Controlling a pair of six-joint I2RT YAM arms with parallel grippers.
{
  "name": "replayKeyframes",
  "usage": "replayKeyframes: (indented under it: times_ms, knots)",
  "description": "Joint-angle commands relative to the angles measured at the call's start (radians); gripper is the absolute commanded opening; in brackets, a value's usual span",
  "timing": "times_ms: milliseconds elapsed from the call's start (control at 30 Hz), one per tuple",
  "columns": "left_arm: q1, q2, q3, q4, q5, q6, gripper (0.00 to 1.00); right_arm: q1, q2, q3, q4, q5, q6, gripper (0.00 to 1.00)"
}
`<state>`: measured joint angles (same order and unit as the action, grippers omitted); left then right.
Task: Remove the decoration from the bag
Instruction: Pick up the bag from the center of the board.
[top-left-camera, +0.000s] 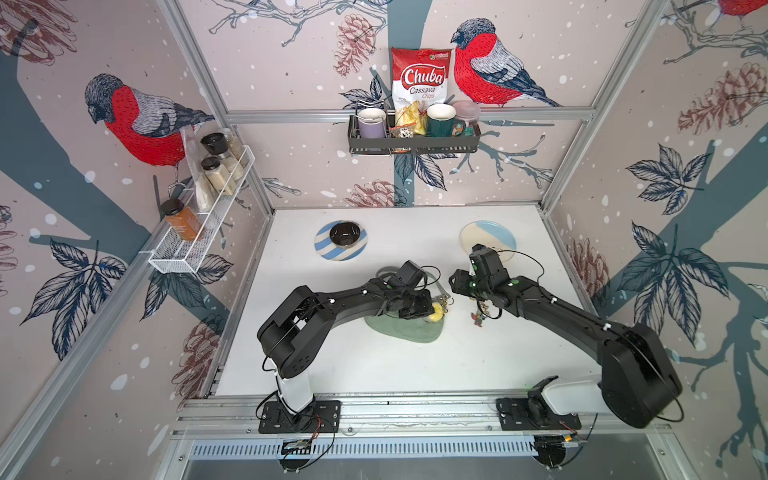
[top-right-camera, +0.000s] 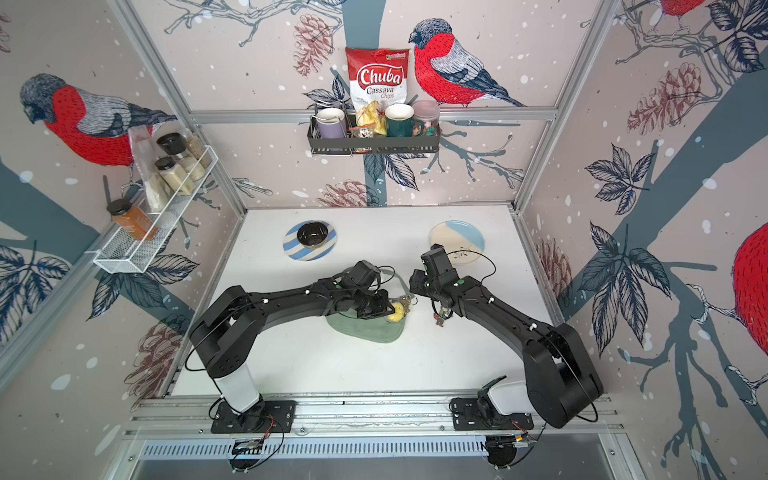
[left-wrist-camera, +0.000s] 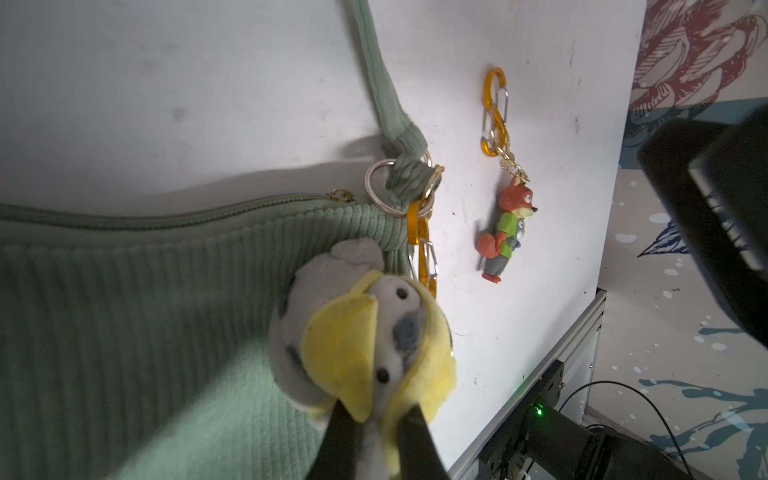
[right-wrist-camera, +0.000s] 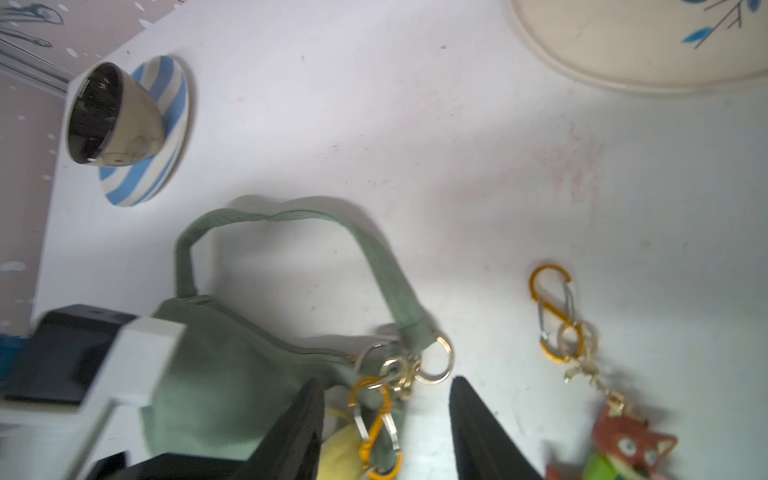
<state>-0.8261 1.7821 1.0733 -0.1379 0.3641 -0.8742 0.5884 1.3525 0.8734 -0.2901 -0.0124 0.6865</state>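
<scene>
A: Bag (top-left-camera: 399, 330)?
B: Mid table (top-left-camera: 374, 365), flat. L hand (left-wrist-camera: 374, 411) pinches the yellow plush toy (left-wrist-camera: 353, 332) resting on it.
A: R hand (right-wrist-camera: 386, 382)?
B: Jaws apart, holding nothing. Fox keychain (left-wrist-camera: 507, 232) lies beside bag.

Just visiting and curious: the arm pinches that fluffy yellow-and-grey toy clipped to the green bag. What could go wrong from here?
The left gripper pinches only a soft part of the yellow-and-grey plush toy, so it might slip free. Its orange S-shaped clip is hooked at a metal ring of the sage-green corduroy bag; pulling may drag the bag. The open right gripper hangs near the loose orange fox figure and could knock it.
</scene>
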Motion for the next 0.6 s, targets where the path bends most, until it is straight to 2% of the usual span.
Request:
replayKeyframes:
  times_ms: [0,67,100,233,400,567]
  knots:
    - [-0.022,-0.012,-0.006,0.033,0.019,-0.034,0.31,0.067,-0.018,0.057,-0.201,0.013,0.215,0.59]
    - [-0.032,-0.029,0.0,0.012,0.05,-0.018,0.43,0.101,0.022,0.09,-0.281,0.046,0.267,0.63]
    - [-0.031,-0.042,0.002,-0.003,0.068,-0.007,0.46,0.105,0.039,0.078,-0.296,0.059,0.288,0.63]
    - [-0.023,-0.118,0.007,-0.121,0.087,0.066,0.5,0.093,0.033,-0.035,-0.21,0.019,0.371,0.62]
    - [0.021,-0.191,0.027,-0.236,0.099,0.135,0.51,0.109,0.078,-0.013,-0.239,0.037,0.359,0.66]
    - [0.089,-0.125,0.196,-0.342,0.064,0.29,0.55,0.061,0.18,-0.038,-0.131,-0.015,0.297,0.67]
